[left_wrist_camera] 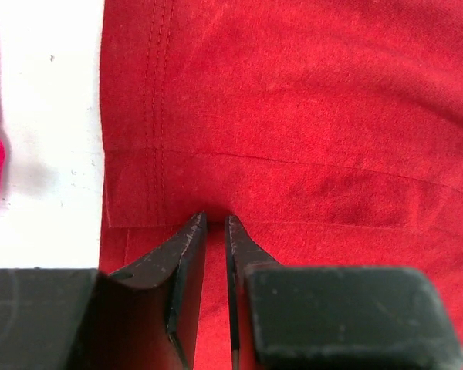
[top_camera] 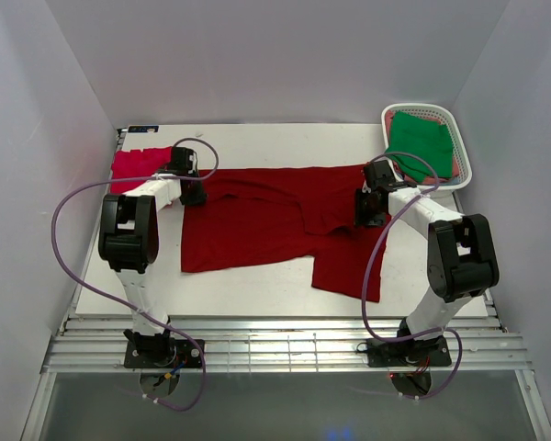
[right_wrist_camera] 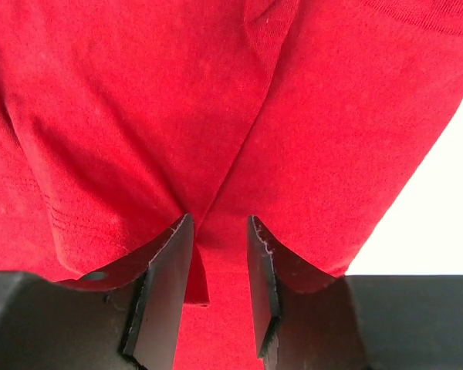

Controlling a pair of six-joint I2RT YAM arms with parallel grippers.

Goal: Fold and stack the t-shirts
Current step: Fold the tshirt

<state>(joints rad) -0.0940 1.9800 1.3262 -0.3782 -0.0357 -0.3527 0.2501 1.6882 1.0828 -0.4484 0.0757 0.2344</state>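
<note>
left gripper (left_wrist_camera: 216, 223): fingers (left_wrist_camera: 187, 258) a thin slit apart, tips on a folded edge of the dark red shirt (top_camera: 257, 220); cannot tell whether cloth is pinched
right gripper (right_wrist_camera: 220, 225): fingers (right_wrist_camera: 166, 270) parted, a ridge of the same cloth lying in the gap
dark red shirt: spread on the table (top_camera: 257, 287), left of the basket (top_camera: 421, 107); right gripper at the end nearest the basket, left gripper at the far end
pink shirt (top_camera: 136, 165): just past that far end, farthest from the basket
green shirt (top_camera: 422, 142): in the basket
</note>
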